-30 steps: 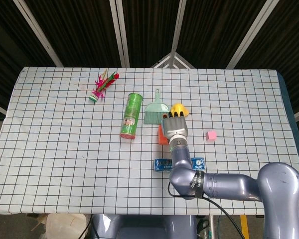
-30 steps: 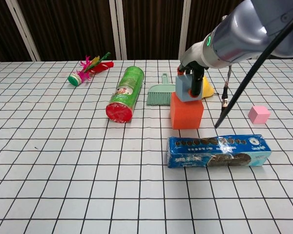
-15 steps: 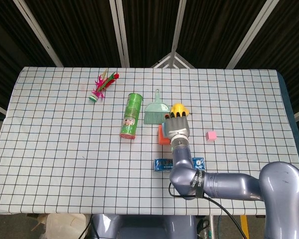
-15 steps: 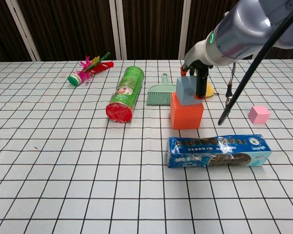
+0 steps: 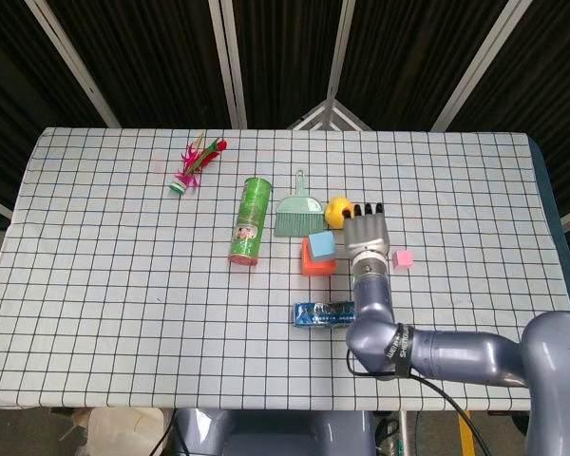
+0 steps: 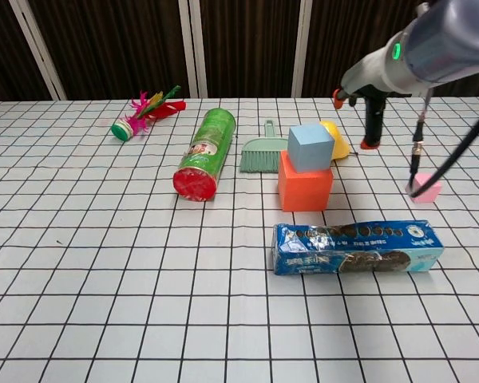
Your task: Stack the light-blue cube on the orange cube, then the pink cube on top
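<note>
blue cube on orange cube, hand clear of it

light-blue cube (image 6: 310, 147) resting on top of the orange cube (image 6: 304, 187), turned a little askew and sitting toward the back right of it. in the head view, same pair near the table's middle, blue (image 5: 322, 247) over orange (image 5: 311, 262). right hand (image 5: 367, 229) released, holding nothing, fingers spread and pointing away from the robot, raised between the stack and the pink cube (image 5: 404, 257); touching neither. in the chest view, only dark fingers (image 6: 371, 120) with orange tips hanging down, right of the stack. pink cube (image 6: 425, 188) alone on the checked tablecloth (image 6: 104, 263), well right of the stack. left hand nowhere in either view.

yellow object (image 6: 338, 140) just behind the stack. green dustpan brush (image 6: 261, 153) to its left, green tube (image 6: 205, 153) lying on its side further left. blue biscuit packet (image 6: 356, 246) lying in front of the stack. feathered shuttlecock (image 6: 144, 112) at the far left back.
</note>
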